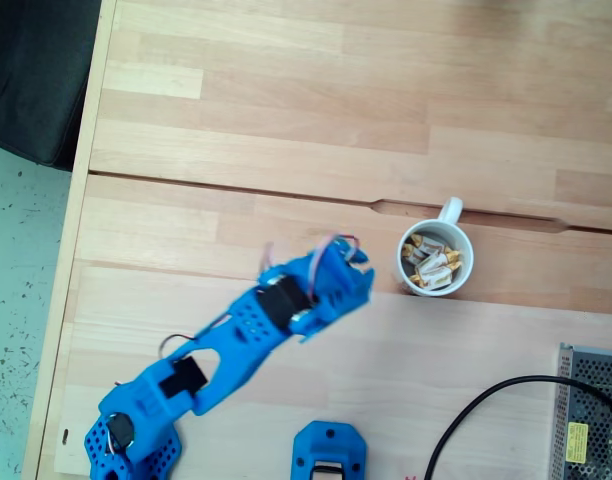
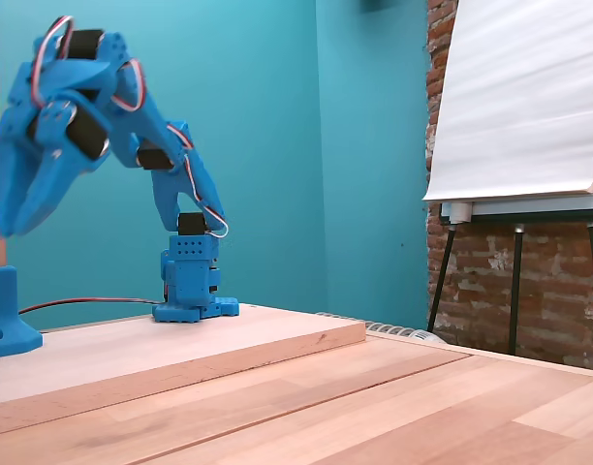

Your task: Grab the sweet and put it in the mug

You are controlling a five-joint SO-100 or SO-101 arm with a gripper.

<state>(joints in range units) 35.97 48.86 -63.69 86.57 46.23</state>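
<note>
The blue arm's gripper (image 1: 358,262) was hard to read in the fixed view from above: it pointed down and toward the right of the picture, foreshortened, so the gap between its fingers could not be made out. In the low fixed view from table level the gripper (image 2: 14,208) hung high above the wooden table (image 2: 306,397) at the left edge, blurred, its two long fingers pointing downward with a narrow gap showing between them near the tips; nothing could be seen held there, though the blur left that uncertain. Whether it was open or closed I could not tell.

The mug (image 1: 435,259) stood upright on the table (image 1: 286,120) in the view from above, just to the right of the gripper and apart from it, its small loop handle pointing up and slightly right in the picture. Inside it lay several small wrapped candies with white wrappers and yellow-gold ends, piled together; the sweet (image 1: 433,266) was among them, and which of them was the task's own could not be told.

A black cable (image 1: 486,410) curved across the lower right of that view, beside a perforated metal box (image 1: 591,415) cut off by the corner. A second blue part (image 1: 329,452) was cut off at the bottom edge
</note>
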